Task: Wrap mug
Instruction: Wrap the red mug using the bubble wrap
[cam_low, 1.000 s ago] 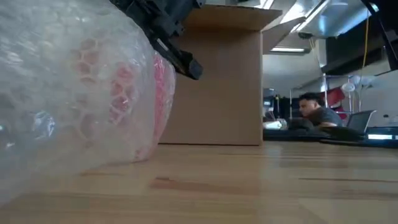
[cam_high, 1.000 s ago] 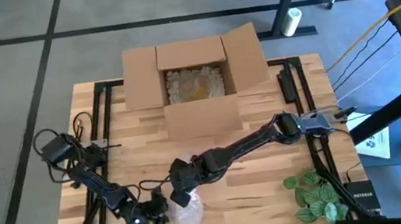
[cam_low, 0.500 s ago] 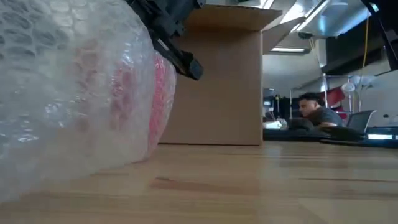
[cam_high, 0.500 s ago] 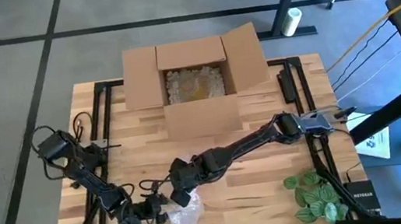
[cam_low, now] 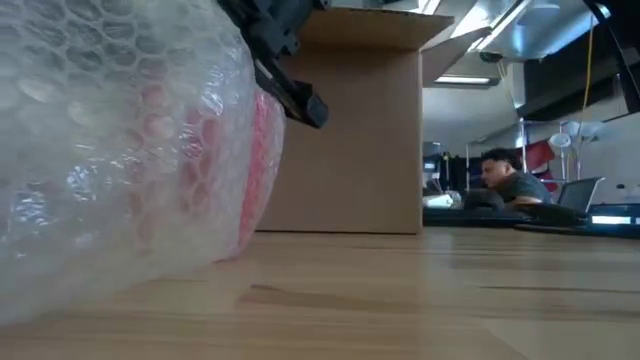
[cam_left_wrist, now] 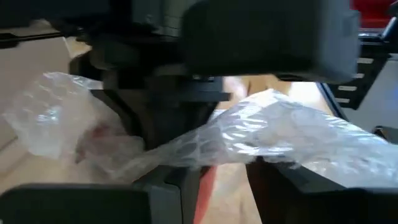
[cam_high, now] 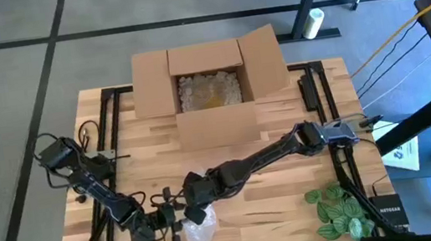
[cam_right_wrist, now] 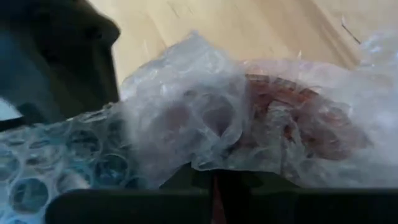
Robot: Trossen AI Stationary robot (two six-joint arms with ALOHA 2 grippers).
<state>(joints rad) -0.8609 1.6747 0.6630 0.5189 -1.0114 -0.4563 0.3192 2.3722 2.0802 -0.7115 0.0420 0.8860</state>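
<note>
Bubble wrap (cam_low: 120,150) already covers most of the red mug (cam_low: 262,160), which lies on its side on the wooden table (cam_high: 285,195), well in front of the open cardboard box (cam_high: 209,87). The left gripper (cam_high: 163,227) is open, with a pulled-out flap of wrap lying across its fingers; the right gripper (cam_high: 195,216) presses down on the bundle, though I cannot tell how its jaws stand. Judging by the loose flap, tucking the ends remains.
</note>
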